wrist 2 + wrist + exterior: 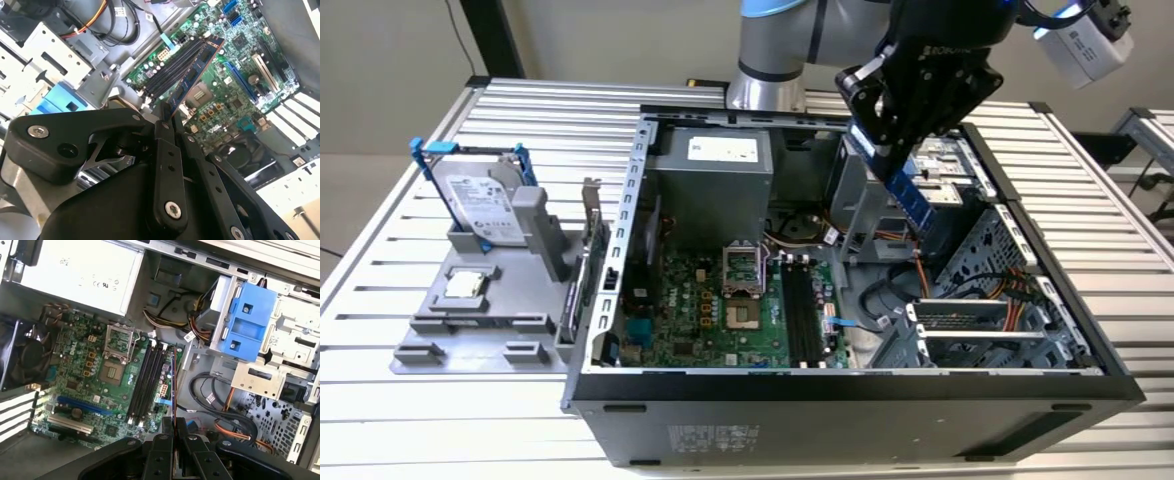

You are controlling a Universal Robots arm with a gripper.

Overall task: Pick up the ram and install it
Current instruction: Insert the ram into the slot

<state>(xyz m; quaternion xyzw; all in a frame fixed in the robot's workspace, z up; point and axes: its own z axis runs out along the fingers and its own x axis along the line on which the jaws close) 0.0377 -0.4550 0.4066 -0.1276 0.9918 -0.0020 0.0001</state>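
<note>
My gripper hangs over the right part of the open computer case, shut on the ram. The ram is a thin blue stick with black chips that slopes down from the fingers, held in the air. In the second wrist view the ram sticks out from the gripper above the black memory slots. The first wrist view shows the ram edge-on, just beside the row of slots on the green motherboard. The slots hold no stick.
A silver power supply sits at the case's back. A metal drive cage with a blue bracket and loose cables lies beside the slots. A hard drive stands on a grey fixture on the exterior view's left.
</note>
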